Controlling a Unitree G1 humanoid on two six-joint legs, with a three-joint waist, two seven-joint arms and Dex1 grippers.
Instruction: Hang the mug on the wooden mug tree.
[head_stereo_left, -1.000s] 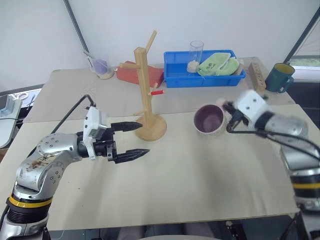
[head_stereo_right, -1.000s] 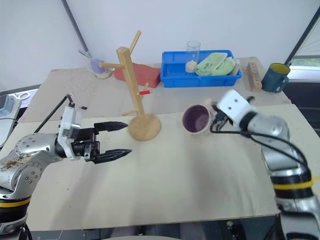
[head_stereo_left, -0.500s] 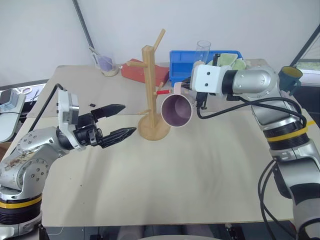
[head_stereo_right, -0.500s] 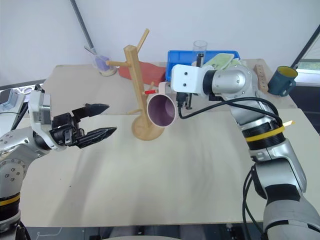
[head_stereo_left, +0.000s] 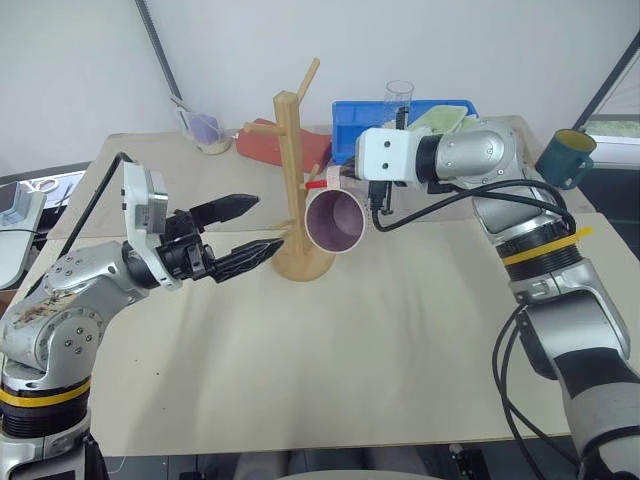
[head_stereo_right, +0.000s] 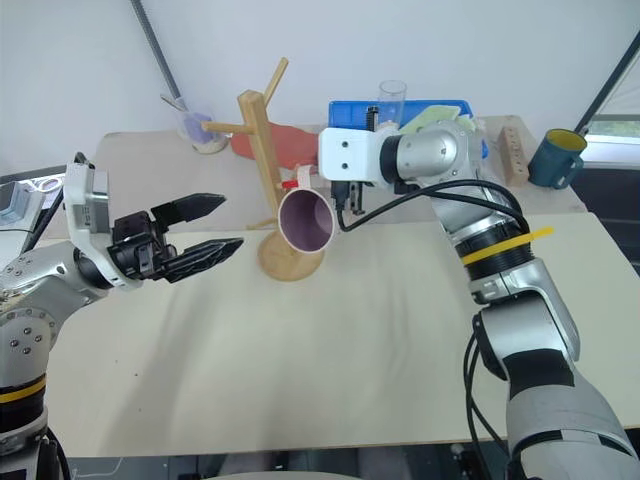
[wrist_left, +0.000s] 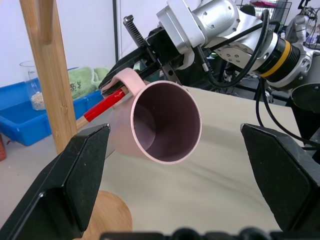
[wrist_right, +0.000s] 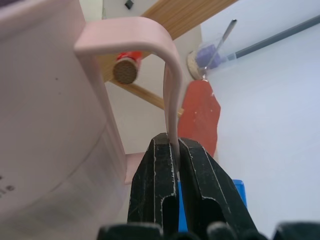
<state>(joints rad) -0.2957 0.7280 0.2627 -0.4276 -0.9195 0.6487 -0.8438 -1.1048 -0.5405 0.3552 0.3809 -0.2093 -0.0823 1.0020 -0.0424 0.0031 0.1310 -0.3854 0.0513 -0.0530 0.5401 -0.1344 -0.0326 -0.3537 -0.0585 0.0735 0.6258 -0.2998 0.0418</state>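
The pale pink mug (head_stereo_left: 335, 222) with its purple inside hangs tilted in the air, mouth turned toward me, just right of the wooden mug tree (head_stereo_left: 291, 170). My right gripper (wrist_right: 171, 142) is shut on the mug's handle (wrist_right: 150, 35). Through the handle's loop I see the end of the red-tipped peg (wrist_right: 125, 70). The same peg (wrist_left: 102, 107) reaches the handle in the left wrist view. Left of the tree's round base, my left gripper (head_stereo_left: 265, 222) stands open and holds nothing, its black fingers (wrist_left: 75, 185) pointing at the mug (wrist_left: 165, 120).
A blue tray (head_stereo_left: 350, 140) with a green cloth (head_stereo_left: 445, 115) and a glass tumbler (head_stereo_left: 398, 95) stands behind the tree. A dark blue mug (head_stereo_left: 562, 157) and a wooden block with holes (head_stereo_right: 513, 140) are at the back right. A red object (head_stereo_left: 265, 143) and a small cup (head_stereo_left: 207, 132) sit at the back left.
My right arm has carried the mug up and leftward from the table's right side to the tree's red-tipped peg. The left gripper rose a little, still open.
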